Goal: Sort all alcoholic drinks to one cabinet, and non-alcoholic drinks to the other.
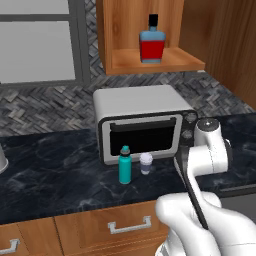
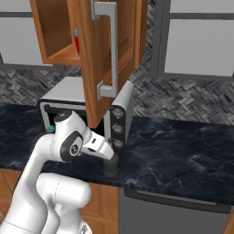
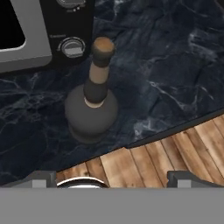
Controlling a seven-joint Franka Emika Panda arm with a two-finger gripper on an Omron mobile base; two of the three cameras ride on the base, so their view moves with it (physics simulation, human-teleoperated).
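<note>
My gripper (image 3: 112, 180) hangs open above the near-black round-bodied bottle (image 3: 92, 109), which stands upright on the dark marble counter (image 3: 175, 65) near its front edge. The jaws stand wide apart with nothing between them. That bottle (image 2: 111, 168) sits just below my hand, beside the toaster oven's knobs. A slim teal bottle (image 1: 124, 165) and a small pale lidded cup (image 1: 145, 163) stand side by side in front of the oven. The blue bottle with red label (image 1: 151, 45) stands in the open wooden wall cabinet (image 1: 165, 62).
A silver toaster oven (image 1: 135, 102) stands at the back of the counter. A wooden cabinet door with a long silver bar handle (image 2: 112, 50) is swung out above the oven. Drawers with silver handles (image 1: 129, 226) run below the counter.
</note>
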